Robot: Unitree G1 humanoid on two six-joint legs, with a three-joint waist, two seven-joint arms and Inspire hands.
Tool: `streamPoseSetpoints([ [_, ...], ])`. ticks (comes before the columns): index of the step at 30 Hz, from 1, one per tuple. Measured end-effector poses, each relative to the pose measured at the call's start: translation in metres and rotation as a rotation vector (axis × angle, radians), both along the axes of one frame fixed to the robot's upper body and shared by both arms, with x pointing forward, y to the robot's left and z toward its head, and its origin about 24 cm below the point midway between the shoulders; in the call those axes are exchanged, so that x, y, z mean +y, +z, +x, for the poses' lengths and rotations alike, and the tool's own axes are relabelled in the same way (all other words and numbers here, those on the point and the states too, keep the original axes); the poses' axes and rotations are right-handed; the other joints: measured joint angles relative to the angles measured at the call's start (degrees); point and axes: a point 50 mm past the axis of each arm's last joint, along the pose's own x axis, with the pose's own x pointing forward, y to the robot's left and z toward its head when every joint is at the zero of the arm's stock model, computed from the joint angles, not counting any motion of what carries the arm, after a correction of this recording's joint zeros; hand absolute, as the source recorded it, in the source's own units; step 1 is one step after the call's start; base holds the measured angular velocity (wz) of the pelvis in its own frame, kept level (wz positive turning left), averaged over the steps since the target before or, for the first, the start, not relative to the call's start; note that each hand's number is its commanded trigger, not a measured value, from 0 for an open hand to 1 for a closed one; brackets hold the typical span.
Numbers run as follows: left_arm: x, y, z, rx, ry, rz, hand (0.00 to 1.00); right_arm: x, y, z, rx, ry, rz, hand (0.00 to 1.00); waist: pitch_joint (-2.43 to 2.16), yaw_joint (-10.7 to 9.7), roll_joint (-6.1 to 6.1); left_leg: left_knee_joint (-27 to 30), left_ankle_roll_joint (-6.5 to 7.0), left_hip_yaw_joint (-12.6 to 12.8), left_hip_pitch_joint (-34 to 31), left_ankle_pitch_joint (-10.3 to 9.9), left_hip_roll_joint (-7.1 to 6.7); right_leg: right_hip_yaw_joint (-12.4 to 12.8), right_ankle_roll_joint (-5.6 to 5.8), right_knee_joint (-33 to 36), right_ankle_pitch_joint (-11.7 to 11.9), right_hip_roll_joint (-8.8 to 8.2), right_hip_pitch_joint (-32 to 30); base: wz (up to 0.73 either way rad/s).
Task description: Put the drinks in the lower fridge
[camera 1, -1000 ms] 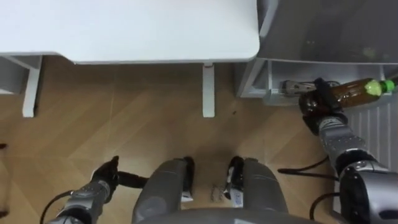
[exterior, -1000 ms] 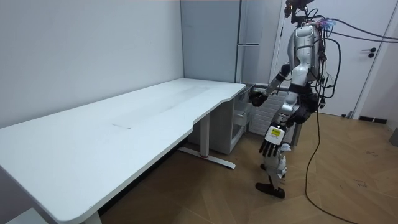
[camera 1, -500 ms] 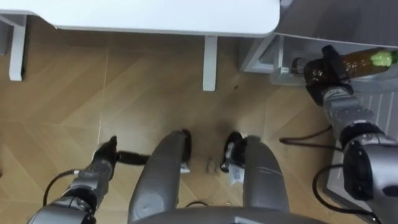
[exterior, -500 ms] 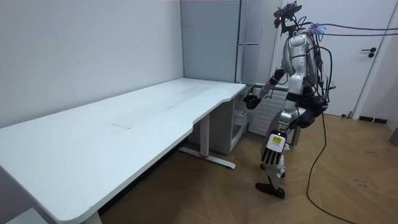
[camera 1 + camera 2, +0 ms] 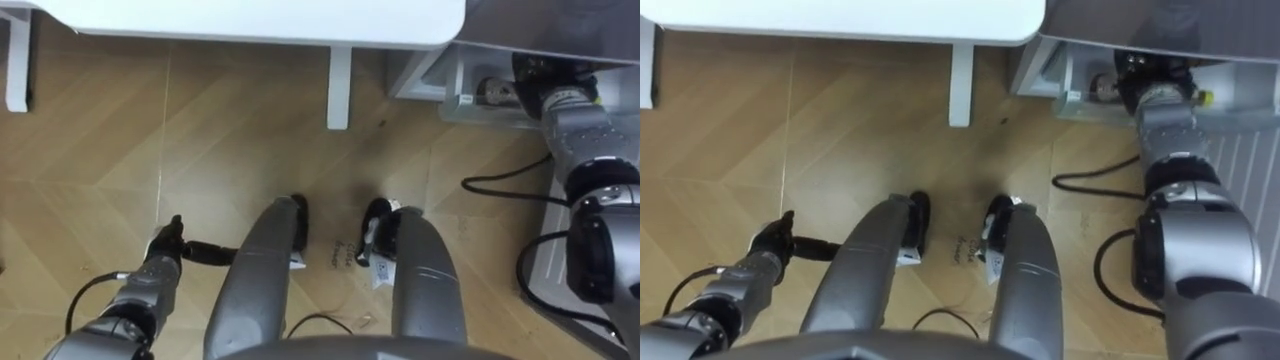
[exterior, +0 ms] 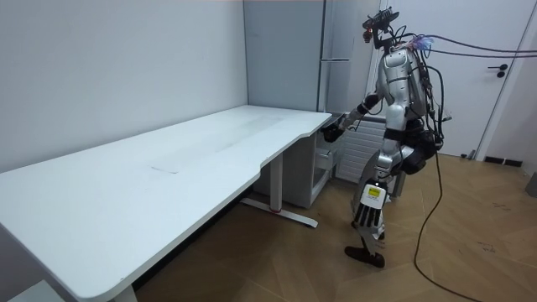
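My right hand (image 5: 543, 73) reaches forward into the open lower compartment of the grey fridge (image 6: 336, 50) and is shut on a brown drink bottle. Most of the bottle is hidden; its green cap (image 5: 1205, 97) pokes out beside the wrist. In the room view the right hand (image 6: 333, 132) is stretched out toward the fridge at the table's corner. Another small drink (image 5: 490, 91) lies on the compartment's white shelf (image 5: 455, 100), just left of the hand. My left hand (image 5: 165, 246) hangs open and empty by my side, also seen as the left hand (image 6: 366, 210) low beside my legs.
A large white table (image 6: 168, 176) stands to my left, with its edge (image 5: 250, 20) and a white leg (image 5: 340, 90) right in front of me. A ribbed white panel (image 5: 1240, 150) lies at my right. Wooden floor spreads behind me toward a white door (image 6: 503, 84).
I have leaned closer to the fridge, so the whole eye view has shifted. My right hand has carried the bottle forward into the compartment, and the bottle is now mostly hidden.
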Motion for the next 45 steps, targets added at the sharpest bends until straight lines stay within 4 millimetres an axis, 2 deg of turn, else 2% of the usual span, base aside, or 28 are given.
streamPoseSetpoints([
  [1, 0.0, 0.0, 0.0, 0.0, -0.001, 0.0, 0.0, 0.0, 0.0, 0.0, -0.001, 0.0, 0.0, 0.0, 0.0, 0.0, 0.0, 0.1, 0.01, 0.0, -0.1, 0.0, 0.0, 0.0, 0.01, 0.0, 0.0, -0.03, 0.0, 0.0],
  [4, 0.0, 0.0, -0.001, 0.007, -0.013, 0.005, 0.0, -0.001, 0.0, 0.0, 0.004, -0.003, 0.0, 0.0, -0.01, -0.4, 0.01, 0.5, 0.12, 0.0, -0.3, -0.1, 0.09, -0.2, 0.03, 0.1, 0.0, 0.19, -0.1, 0.0],
  [11, -0.001, -0.001, -0.002, 0.012, -0.018, 0.005, 0.0, -0.005, -0.001, -0.003, 0.005, -0.044, 0.032, 0.0, -0.06, -1.3, 0.12, 1.8, 0.45, 0.0, -0.8, -0.6, 0.1, -0.6, 0.14, 1.0, -0.3, -0.52, -0.3, 0.0],
  [20, 0.008, -0.001, -0.007, 0.036, -0.038, 0.035, 0.0, -0.006, -0.004, -0.006, 0.011, -0.065, 0.064, 0.0, -0.15, -1.2, 0.27, 2.0, 0.59, 0.1, -0.8, -0.7, 0.03, -0.7, 0.26, 1.3, -0.4, -0.42, -0.3, 0.0],
  [30, 0.006, -0.003, -0.015, 0.063, -0.081, 0.036, 0.0, -0.012, -0.02, -0.019, 0.039, -0.08, 0.063, 0.0, -0.17, -0.8, 0.3, 2.5, 0.58, 0.2, -0.4, -0.7, 0.0, -0.2, 0.41, 2.0, -0.6, -0.3, 0.1, 0.01],
  [45, 0.006, -0.004, -0.018, 0.072, -0.086, 0.022, 0.0, -0.019, -0.014, -0.018, -0.02, -0.082, 0.028, 0.0, -0.3, -0.9, 0.23, 2.5, 0.45, 0.3, 0.5, -0.8, 0.18, 0.2, 0.48, 1.8, -0.6, 0.18, 0.9, 0.0],
])
